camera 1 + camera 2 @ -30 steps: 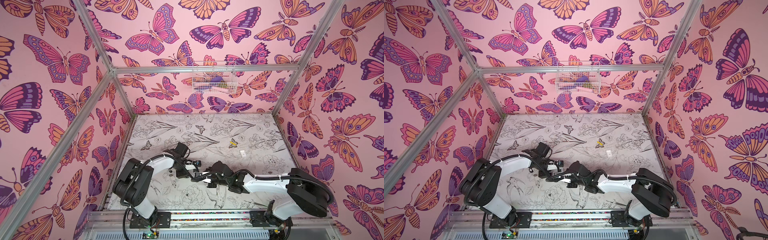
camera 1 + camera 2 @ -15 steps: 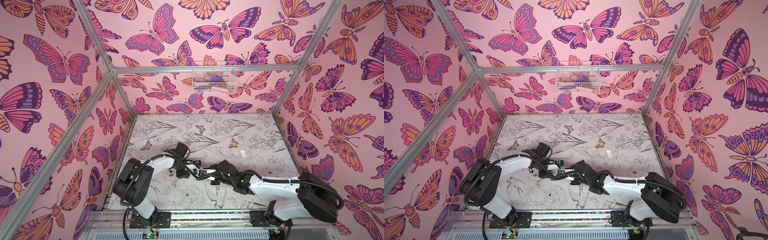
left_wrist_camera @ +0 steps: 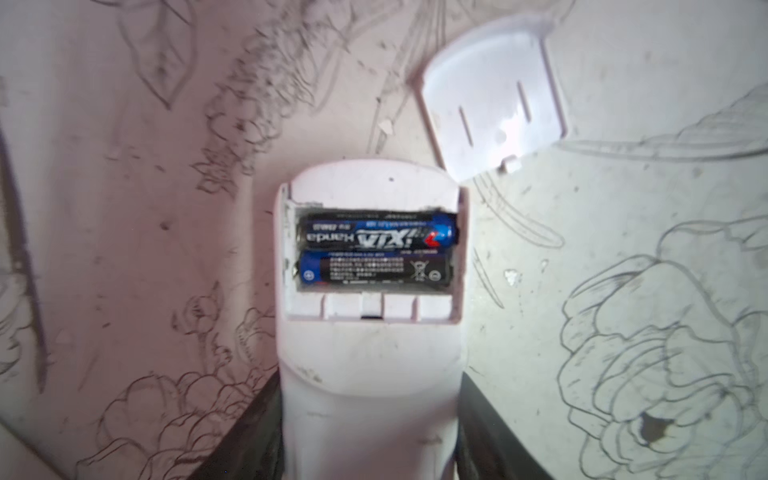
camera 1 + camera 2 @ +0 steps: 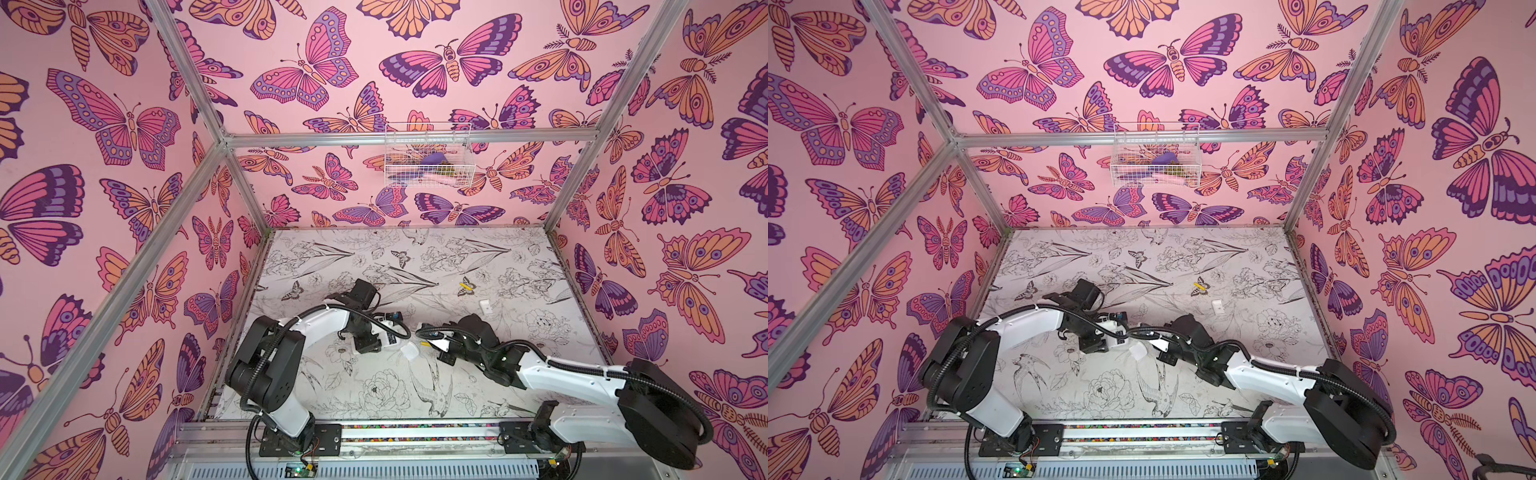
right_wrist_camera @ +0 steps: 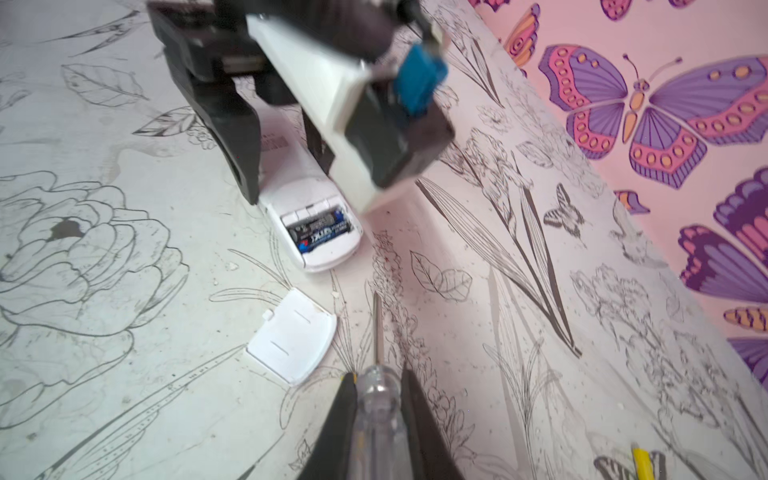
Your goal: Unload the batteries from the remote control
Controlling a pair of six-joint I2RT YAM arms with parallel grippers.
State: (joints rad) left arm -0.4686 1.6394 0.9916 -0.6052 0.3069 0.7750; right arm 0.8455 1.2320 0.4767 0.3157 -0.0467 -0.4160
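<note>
The remote control lies back side up around the middle of the counter. The left pincer is clenched on it, one finger against each long side of the white body. The battery compartment at the free end of the remote control is uncovered. Two black batteries with blue ends and light print sit in it side by side, crosswise to the body, both fully seated. The detached cover lies inner side up on the counter just beside that end, apart from the remote control. The right pincer is clenched on the clear handle of a screwdriver. The shaft points toward the remote control; its tip stands next to the cover and short of the compartment, touching neither. In both top views a yellow battery lies on the far right part of the counter, well apart from the remote control. A small white cover lies near it, on its near right side.
</note>
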